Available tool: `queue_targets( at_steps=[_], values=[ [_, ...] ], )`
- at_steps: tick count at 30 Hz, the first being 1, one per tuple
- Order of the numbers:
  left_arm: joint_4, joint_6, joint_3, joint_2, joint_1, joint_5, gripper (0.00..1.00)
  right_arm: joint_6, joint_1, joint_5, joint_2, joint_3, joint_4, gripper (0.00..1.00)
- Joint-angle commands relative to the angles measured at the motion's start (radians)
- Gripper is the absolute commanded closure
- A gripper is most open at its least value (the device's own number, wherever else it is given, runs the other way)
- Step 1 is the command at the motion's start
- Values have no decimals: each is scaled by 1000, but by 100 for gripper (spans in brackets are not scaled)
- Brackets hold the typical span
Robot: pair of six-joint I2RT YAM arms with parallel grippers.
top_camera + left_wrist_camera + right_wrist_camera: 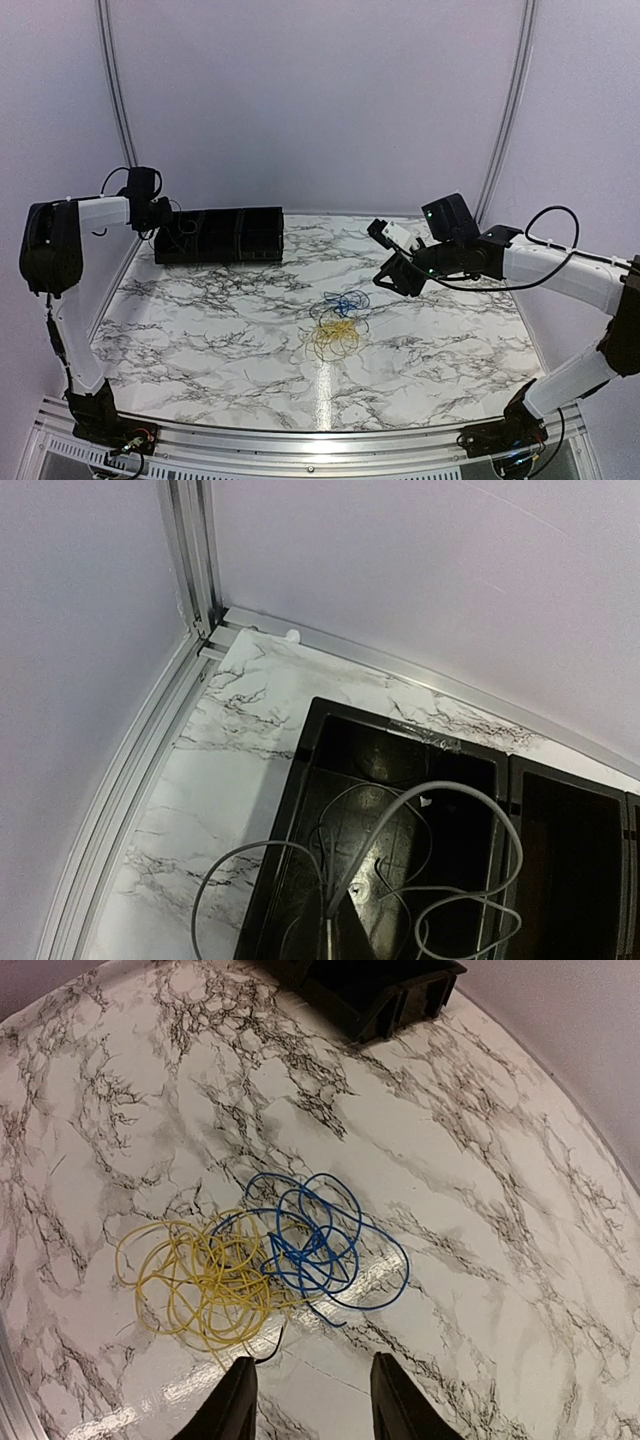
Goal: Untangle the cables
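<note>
The blue cable (315, 1230) and the yellow cable (200, 1280) lie overlapping in one tangle on the marble table, also seen from above (340, 320). A short black cable end (272, 1345) sticks out beside the yellow one. My right gripper (312, 1405) is open and empty, above the table just near of the tangle; from above it hovers to the tangle's right (395, 268). My left gripper (160, 218) is at the black tray's left end. Its closed fingertips show at the bottom of the wrist view, and pale whitish cable loops (420, 810) hang from it over the leftmost compartment.
The long black tray (225, 255) with several compartments stands at the back left; its rim shows in the left wrist view (300, 780) and its end in the right wrist view (385, 1000). Metal frame rails (195, 570) and white walls enclose the table.
</note>
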Motion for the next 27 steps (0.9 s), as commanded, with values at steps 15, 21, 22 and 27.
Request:
queue_targets(
  at_steps=[15, 21, 22, 27],
  values=[
    [-161, -12, 26, -86, 5, -18, 54, -45, -5, 17, -43, -20, -20, 60],
    [-192, -8, -24, -201, 41, 20, 51, -64, -7, 19, -74, -25, -27, 60],
    [-191, -8, -36, -226, 40, 44, 51, -70, -6, 19, -81, -26, -26, 60],
    [-173, -29, -90, -363, 35, 209, 5, -126, -6, 19, -105, -35, -29, 56]
  ],
)
